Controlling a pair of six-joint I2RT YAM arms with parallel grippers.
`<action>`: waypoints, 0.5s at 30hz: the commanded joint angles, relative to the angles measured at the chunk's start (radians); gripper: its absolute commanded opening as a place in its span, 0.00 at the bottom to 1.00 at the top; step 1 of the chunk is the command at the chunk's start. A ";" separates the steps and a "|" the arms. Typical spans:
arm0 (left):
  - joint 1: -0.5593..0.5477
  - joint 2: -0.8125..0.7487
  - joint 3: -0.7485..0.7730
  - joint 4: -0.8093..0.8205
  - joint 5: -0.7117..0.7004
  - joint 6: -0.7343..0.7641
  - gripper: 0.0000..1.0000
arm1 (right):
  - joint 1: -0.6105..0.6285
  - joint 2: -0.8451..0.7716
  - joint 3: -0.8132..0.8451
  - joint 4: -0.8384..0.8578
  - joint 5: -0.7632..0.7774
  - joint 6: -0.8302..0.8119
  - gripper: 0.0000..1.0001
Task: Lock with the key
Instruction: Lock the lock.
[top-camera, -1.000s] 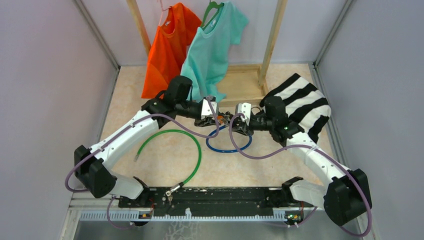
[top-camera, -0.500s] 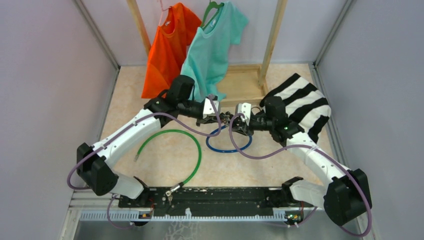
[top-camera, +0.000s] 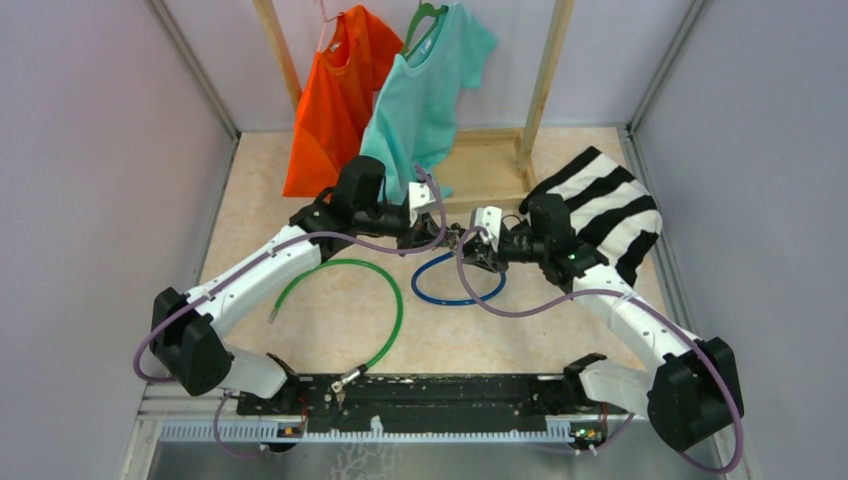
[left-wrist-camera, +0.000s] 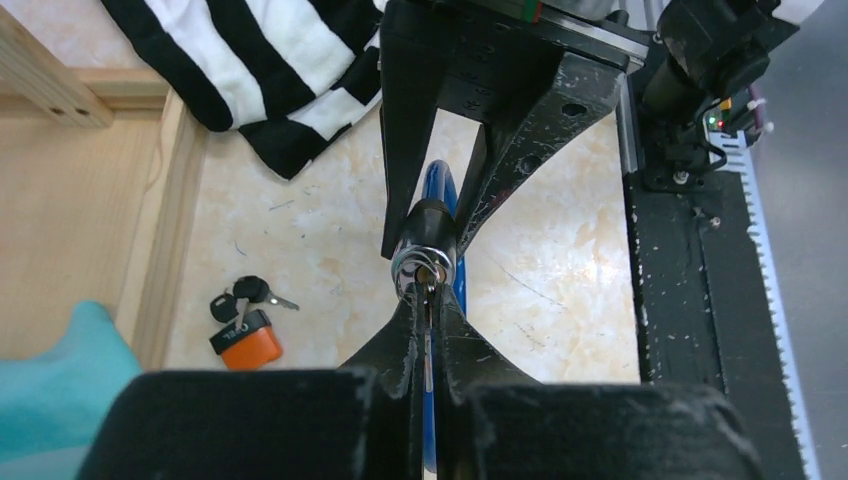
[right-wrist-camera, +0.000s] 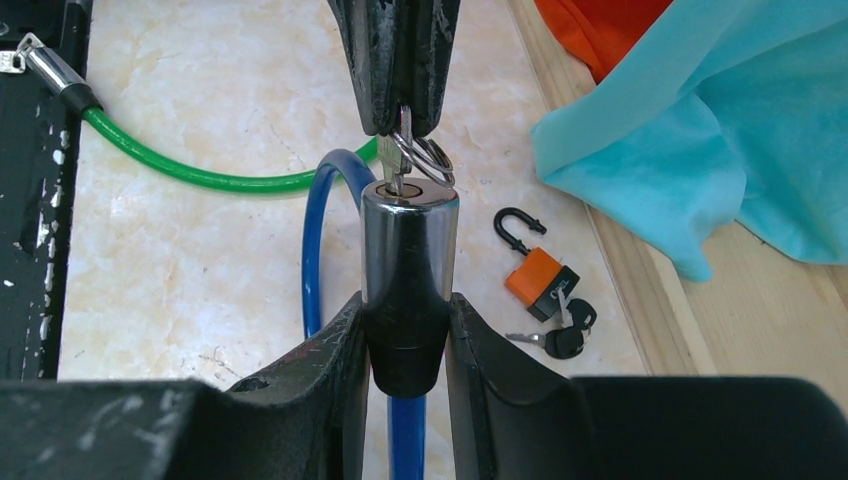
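The right pincer (right-wrist-camera: 405, 312) pinches the lock barrel (right-wrist-camera: 408, 250) by its black lower end, one finger pressed against each side. The chrome upper end stands clear of the fingertips and points straight at the left pincer (right-wrist-camera: 398, 120). The left pincer is pressed together on the key (right-wrist-camera: 396, 168), whose blade sits in the keyhole at the chrome face. The two pincers face each other, with the barrel's chrome end and the short exposed part of the key between them. A key ring (right-wrist-camera: 430, 158) hangs from the key, just beside the left pincer's tips and resting against the barrel's rim.

The blue cable (right-wrist-camera: 318, 240) leaves the barrel and loops down beneath both pincers onto the bench (right-wrist-camera: 200, 290). Seen from the right wrist, a green cable (right-wrist-camera: 200, 172) lies on the bench beyond the barrel and to the left of the left pincer, well apart from it.

On the other side of the right pincer, lower down on the bench, an orange padlock (right-wrist-camera: 538, 278) lies with its shackle open, and black-headed keys (right-wrist-camera: 566, 338) lie touching it. Past the padlock, a teal shirt (right-wrist-camera: 700, 120) hangs over a wooden frame (right-wrist-camera: 620, 300), with an orange shirt (right-wrist-camera: 600, 25) behind it. From the left wrist, a black-and-white striped cloth (left-wrist-camera: 270, 70) lies on the bench behind the right pincer, off to one side.
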 joint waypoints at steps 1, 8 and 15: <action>-0.009 -0.007 -0.034 0.030 -0.040 -0.184 0.00 | 0.013 -0.011 -0.008 0.017 -0.008 0.011 0.00; -0.009 0.005 -0.033 0.039 -0.112 -0.335 0.00 | 0.013 -0.019 -0.012 0.032 0.042 0.031 0.00; -0.003 0.005 -0.040 0.053 -0.123 -0.404 0.00 | 0.012 -0.024 -0.018 0.021 0.067 -0.004 0.00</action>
